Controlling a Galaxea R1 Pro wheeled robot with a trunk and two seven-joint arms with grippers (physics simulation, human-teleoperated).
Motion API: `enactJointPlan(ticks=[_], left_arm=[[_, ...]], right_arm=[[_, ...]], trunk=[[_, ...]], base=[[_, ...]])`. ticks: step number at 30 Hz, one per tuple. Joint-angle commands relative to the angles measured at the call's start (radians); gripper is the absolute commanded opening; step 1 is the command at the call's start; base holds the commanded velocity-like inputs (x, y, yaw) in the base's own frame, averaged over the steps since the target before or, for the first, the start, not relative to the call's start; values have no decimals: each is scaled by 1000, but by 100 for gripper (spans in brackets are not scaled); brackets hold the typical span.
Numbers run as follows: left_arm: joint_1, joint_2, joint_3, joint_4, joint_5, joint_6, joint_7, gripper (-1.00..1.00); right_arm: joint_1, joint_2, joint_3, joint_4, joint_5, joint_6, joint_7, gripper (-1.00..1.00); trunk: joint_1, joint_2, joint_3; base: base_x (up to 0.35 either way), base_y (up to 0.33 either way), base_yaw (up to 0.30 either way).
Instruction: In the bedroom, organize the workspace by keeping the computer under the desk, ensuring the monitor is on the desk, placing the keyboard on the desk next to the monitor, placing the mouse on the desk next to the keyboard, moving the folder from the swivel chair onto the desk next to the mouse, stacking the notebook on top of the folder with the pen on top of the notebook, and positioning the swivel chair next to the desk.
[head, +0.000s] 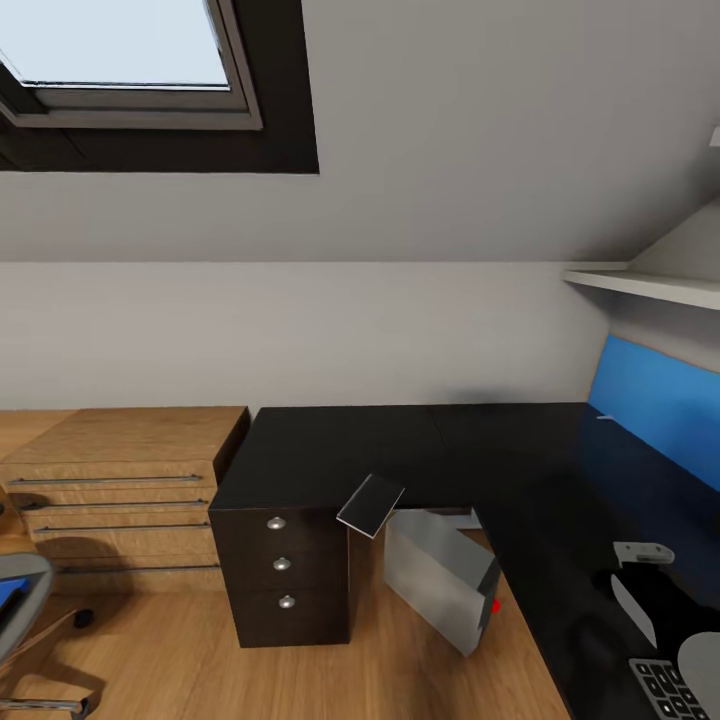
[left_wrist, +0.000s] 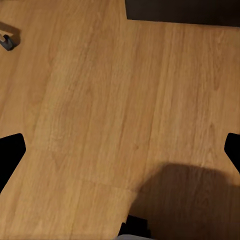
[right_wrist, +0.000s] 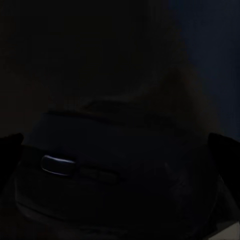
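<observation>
While the left gripper (left_wrist: 120, 150), jaws spread, faces bare wooden floor (left_wrist: 100, 100), the right gripper (right_wrist: 120, 150), jaws likewise spread, brackets a dark mouse (right_wrist: 115, 170) between its fingertips.

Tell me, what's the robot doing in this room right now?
It's tidying a desk, but it isn't holding anything at the moment. The black desk wraps around the corner, and the grey computer leans tilted on the floor under it. A keyboard peeks in at the desk's near edge. The swivel chair sits off to the left with something blue on its seat. The left gripper's fingers are spread open above bare wood floor. The right wrist view is too dark to read clearly.
</observation>
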Motion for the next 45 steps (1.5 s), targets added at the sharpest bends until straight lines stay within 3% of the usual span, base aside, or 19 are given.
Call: enactJointPlan(ticks=[1,7,37,45], left_arm=[[-1,1,-4,1,10,-4,3,100],[-1,3,-3,12,12,-5,3,100],[-1,2,-3,22,12,-26,3,100],[-1,2,-4,22,12,-26,3,100]], right_arm=[[0,-1,10,1,-10,-2,-8,-100],[-1,-4,10,45,-8,-19,-10,-100],[0,-5,12,38,-5,-26,-3,-100],[0,-6,13,37,-4,-73,0,-100]], trunk=[[0,-1,-1],[0,-1,-1],[0,-1,-1],[0,-1,-1]], base=[[2,-3,0],[0,-1,0],[-3,0,0],[0,0,0]])
